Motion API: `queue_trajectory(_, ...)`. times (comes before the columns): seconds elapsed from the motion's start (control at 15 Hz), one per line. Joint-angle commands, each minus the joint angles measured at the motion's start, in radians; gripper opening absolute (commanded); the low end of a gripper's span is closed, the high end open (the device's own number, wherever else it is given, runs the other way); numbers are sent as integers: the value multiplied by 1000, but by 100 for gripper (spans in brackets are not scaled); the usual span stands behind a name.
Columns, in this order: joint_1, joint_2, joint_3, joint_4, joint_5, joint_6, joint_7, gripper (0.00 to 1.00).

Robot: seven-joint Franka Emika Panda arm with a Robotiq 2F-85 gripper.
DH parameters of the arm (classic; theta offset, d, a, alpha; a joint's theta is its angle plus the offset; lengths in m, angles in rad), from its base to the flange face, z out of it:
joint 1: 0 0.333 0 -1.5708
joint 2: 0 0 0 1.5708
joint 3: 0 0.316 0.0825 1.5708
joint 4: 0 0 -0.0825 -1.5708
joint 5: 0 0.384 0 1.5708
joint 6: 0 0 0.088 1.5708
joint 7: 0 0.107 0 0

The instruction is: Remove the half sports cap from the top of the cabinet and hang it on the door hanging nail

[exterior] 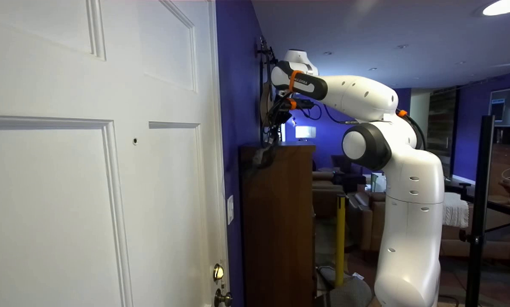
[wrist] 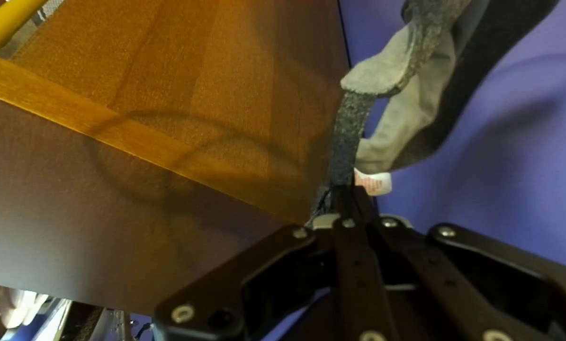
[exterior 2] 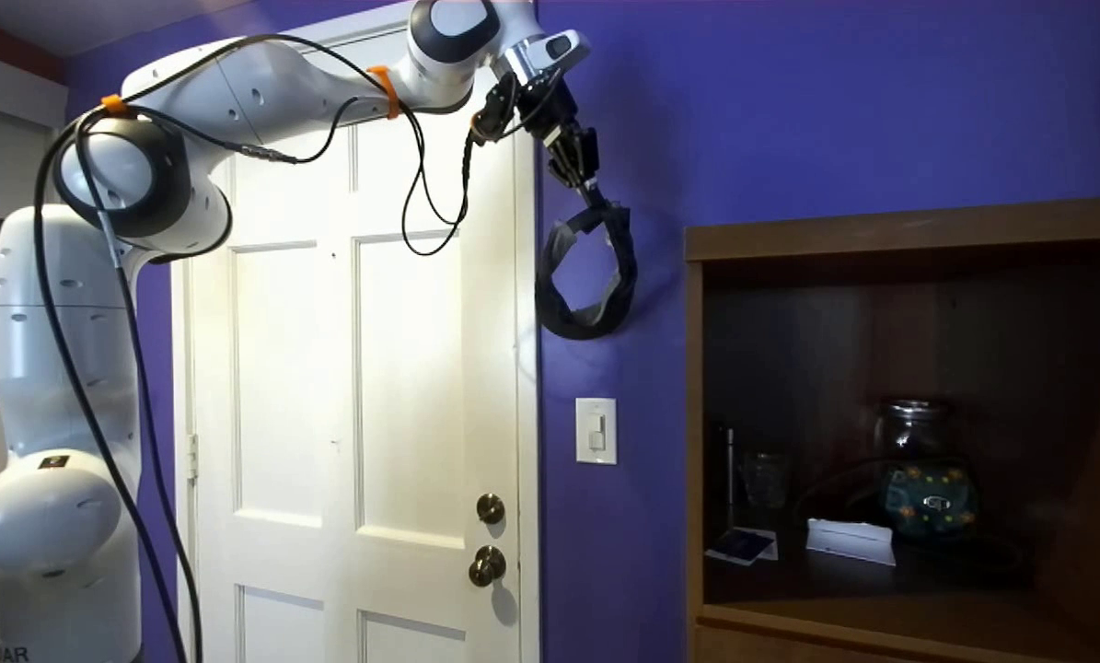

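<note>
Pinching strap of half cap between jaws of gripper. Holding half cap at six o'clock below jaws in an exterior view, between door and cabinet; toward one o'clock in wrist view.

Black tool; at its tip, a charcoal cap with pale grey lining. Behind the tool, plain purple wall; lower, a streaked brown cabinet and dark teal bag spotted orange and yellow.

A lamp glows before the blue-purple far wall.
</note>
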Motion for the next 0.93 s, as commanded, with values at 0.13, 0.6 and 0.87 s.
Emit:
queue_trajectory(0.13, 0, 0, 0, 0, 0, 0, 0, 2)
queue_trajectory(0.6, 0, 0, 0, 0, 0, 0, 0, 2)
queue_trajectory(0.87, 0, 0, 0, 0, 0, 0, 0, 0)
